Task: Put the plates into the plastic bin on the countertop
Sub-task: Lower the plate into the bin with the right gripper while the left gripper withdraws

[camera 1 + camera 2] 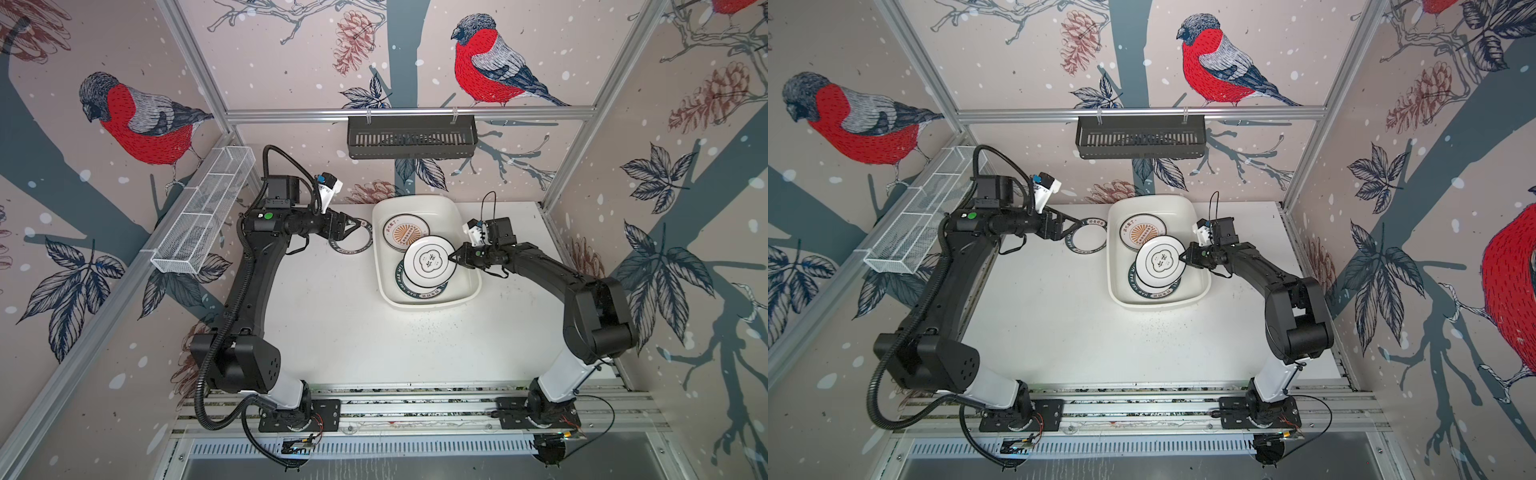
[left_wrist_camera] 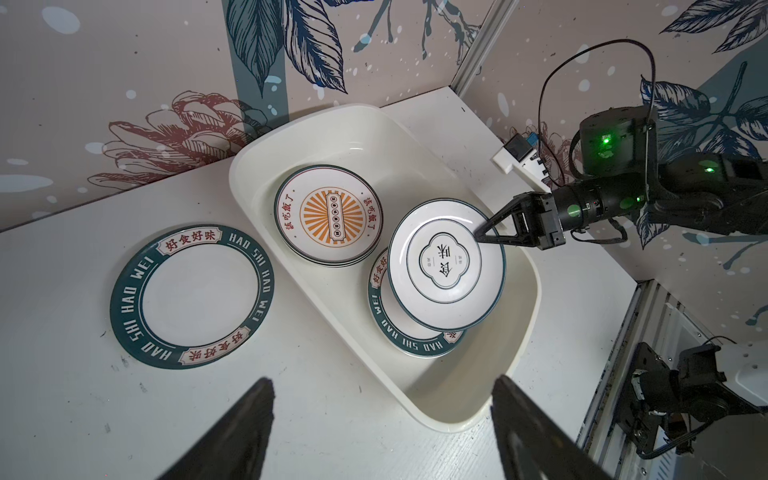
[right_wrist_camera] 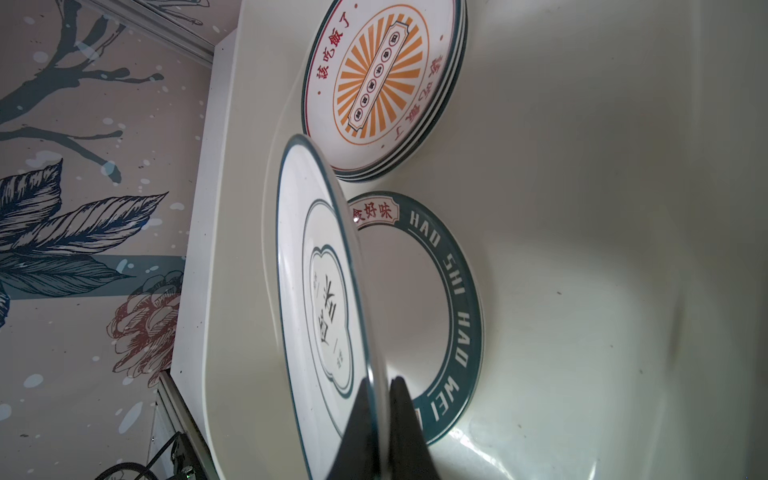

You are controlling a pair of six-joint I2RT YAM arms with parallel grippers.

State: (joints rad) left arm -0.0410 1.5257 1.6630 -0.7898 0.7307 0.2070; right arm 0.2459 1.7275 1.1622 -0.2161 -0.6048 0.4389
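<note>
1. A white speckled counter (image 1: 332, 332) stands between bird-papered walls.
2. The emblem plate (image 1: 430, 259) hangs tilted over a lettered plate (image 3: 407, 299) inside the plastic bin (image 1: 415, 306), with the right tool (image 1: 454, 257) clamped on its rim.
3. The step in hand looks like setting it down (my judgement); the next move is to lower it and let go.
4. The last plate (image 2: 191, 295) lies on the counter just beside the bin. The left tool (image 2: 382, 380) hovers near it with its jaws apart and must take it by the rim.

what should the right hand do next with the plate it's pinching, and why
Probably lower it a little: the right hand grips the emblem plate by its rim, tilted over the lettered plate already in the bin.
</note>
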